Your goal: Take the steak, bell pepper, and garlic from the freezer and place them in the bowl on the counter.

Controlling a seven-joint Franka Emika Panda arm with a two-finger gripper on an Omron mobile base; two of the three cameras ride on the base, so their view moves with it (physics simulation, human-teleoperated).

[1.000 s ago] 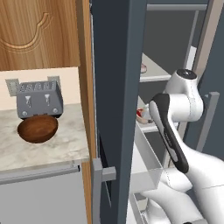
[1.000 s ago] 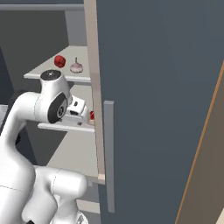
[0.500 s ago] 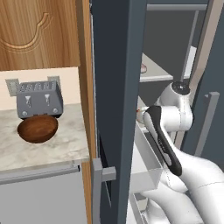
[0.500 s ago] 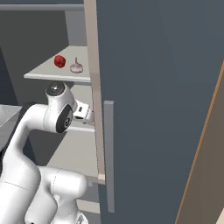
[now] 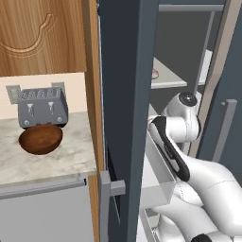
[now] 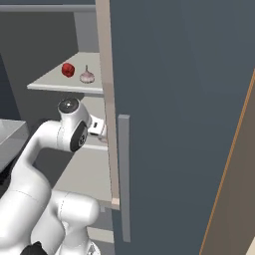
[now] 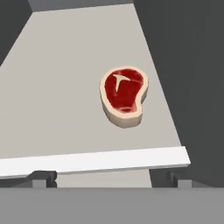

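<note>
Inside the freezer (image 6: 164, 99) all three foods wait untouched, one steak (image 7: 124, 95) flat on a lower shelf (image 7: 57, 100), one bell pepper (image 6: 67, 69) beside one garlic (image 6: 87, 75) above, the one bowl (image 5: 40, 139) on the counter (image 5: 71, 156) seemingly empty, gripper fingers' spacing impossible to tell.

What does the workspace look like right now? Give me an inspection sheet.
Surface: marble counter beside the open freezer.
Job's things: steak flat on a lower freezer shelf; bell pepper and garlic side by side on the upper shelf; bowl empty, in front of the toaster.
Clutter: toaster.
Grippers: gripper short of the steak; finger tips spread, nothing held.
Cables: nothing seen.
Surroundings: wooden cupboard.
</note>
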